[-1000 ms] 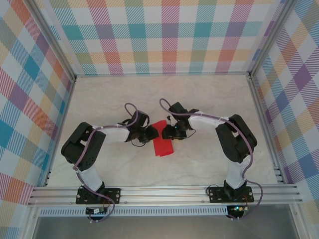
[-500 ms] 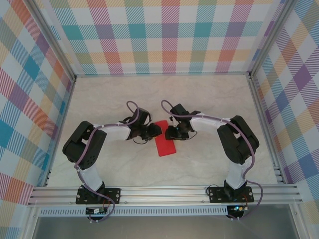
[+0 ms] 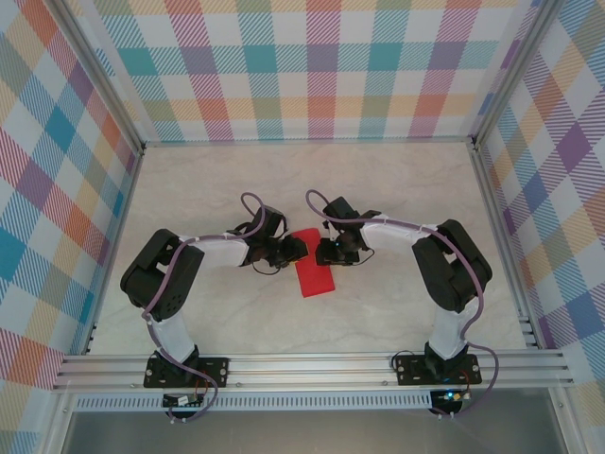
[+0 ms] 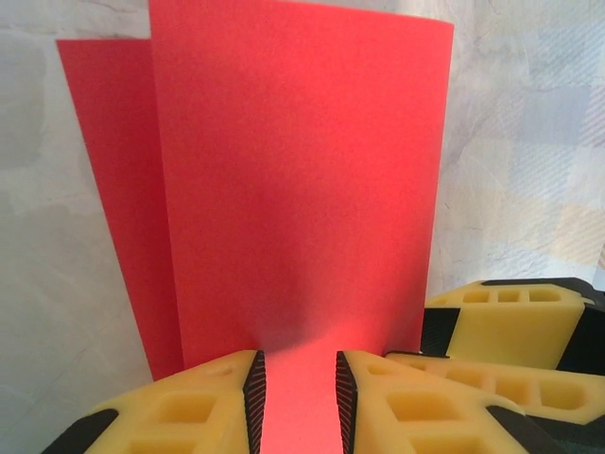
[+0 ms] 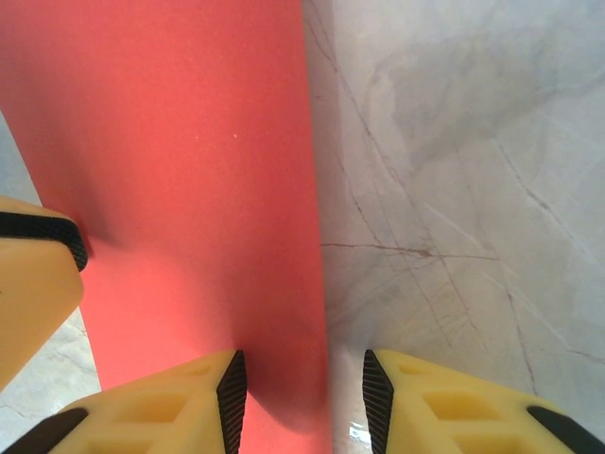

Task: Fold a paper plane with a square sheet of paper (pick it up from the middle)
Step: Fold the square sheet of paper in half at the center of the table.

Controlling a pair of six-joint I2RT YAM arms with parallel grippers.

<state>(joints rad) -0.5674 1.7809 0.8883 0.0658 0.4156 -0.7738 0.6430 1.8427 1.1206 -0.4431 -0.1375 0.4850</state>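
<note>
Since the earlier frame the square sheet of paper [image 3: 312,270], folded double, is pressed flatter at the centre of the table [image 3: 406,189]. The left tool [image 4: 296,378] at 9 o'clock and the right tool [image 5: 304,378] at 3 are held slightly parted, seemingly gripping nothing. Light and limp, it is best pinched at an edge.

You are working on a pale, marble-veined table [image 3: 189,189], evenly lit. Pastel plaid walls [image 3: 312,66] enclose your back, left and right. An aluminium rail [image 3: 312,369] runs along the near edge, with aluminium posts [image 3: 95,76] at the rear corners.
</note>
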